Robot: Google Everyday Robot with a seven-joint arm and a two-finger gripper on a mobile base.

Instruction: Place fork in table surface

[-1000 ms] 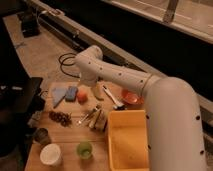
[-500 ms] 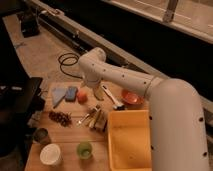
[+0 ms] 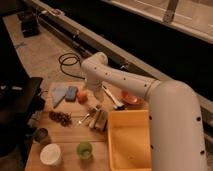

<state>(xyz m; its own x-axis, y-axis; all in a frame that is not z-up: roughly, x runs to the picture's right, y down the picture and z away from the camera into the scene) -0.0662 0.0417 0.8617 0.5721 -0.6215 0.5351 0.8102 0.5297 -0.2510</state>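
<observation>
Holding end effector (image 3: 97, 116) low over worktop (image 3: 65, 136); its jaws are open. Locating fork (image 3: 84, 119) just beside end effector, toward grape bunch (image 3: 60, 117), apparently resting on worktop. Judging approach still under way, with nothing held.

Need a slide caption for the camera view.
Gripper low over the table, by the fork, between grapes and yellow tub.
</observation>
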